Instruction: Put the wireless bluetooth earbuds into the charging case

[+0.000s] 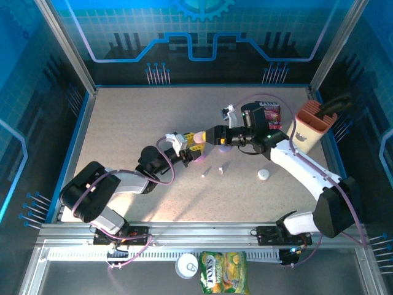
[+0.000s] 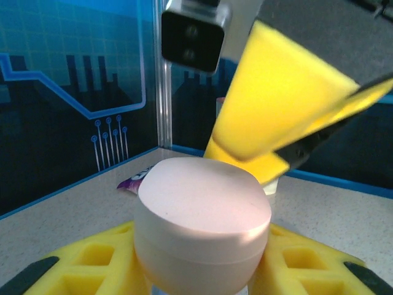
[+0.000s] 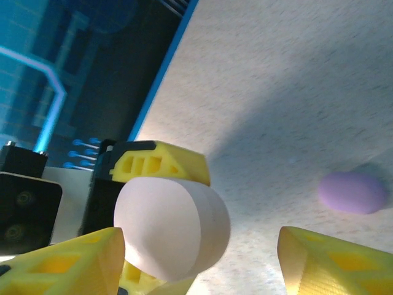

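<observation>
While the left gripper [image 2: 202, 273] clamps the pink case [image 2: 202, 209] between its fingers [image 2: 92, 267], we note the right gripper [image 3: 199, 270] just beside it, jaws spread wide, gripping nothing. Two white earbuds [image 1: 206, 173] lie on the table [image 1: 123, 123] nearby.

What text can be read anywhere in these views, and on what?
None can be read.
On the green-yellow snack bag: light lettering, too blurred to read.
On the purple packet: white lettering, too small to read.
On the round white container: a printed mark, unreadable.
</observation>
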`<state>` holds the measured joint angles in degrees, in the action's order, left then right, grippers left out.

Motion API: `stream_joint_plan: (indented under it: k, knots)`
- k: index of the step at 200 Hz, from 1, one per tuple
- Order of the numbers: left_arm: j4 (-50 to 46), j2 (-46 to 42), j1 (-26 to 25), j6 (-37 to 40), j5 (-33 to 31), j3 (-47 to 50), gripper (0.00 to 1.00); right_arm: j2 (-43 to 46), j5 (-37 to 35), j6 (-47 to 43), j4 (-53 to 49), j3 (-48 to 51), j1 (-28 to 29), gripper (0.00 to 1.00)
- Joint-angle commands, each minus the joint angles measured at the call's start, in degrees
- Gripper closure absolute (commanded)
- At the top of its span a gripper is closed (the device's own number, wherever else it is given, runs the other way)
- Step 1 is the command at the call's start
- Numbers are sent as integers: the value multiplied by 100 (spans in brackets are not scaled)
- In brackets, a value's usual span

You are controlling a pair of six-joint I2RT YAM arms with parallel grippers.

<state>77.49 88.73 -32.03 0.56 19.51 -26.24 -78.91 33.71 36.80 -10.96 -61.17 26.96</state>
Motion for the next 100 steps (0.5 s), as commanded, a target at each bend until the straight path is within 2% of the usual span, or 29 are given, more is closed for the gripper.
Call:
stream_joint_plan:
  k: [1, 35, 75, 100]
  knots:
    - [283, -172, 31, -266, 261, -226, 61, -91, 912, 778, 930, 210, -61, 35]
    - [284, -114, 31, -328, 359, -275, 61, -145, 1226, 1237, 1650, 503, -69, 47]
    - [284, -156, 35, -380, 492, -244, 61, -138, 1188, 1211, 1664, 532, -77, 68]
    - [284, -146, 30, -319, 558, -228, 57, -68, 1134, 1163, 1681, 592, -97, 76]
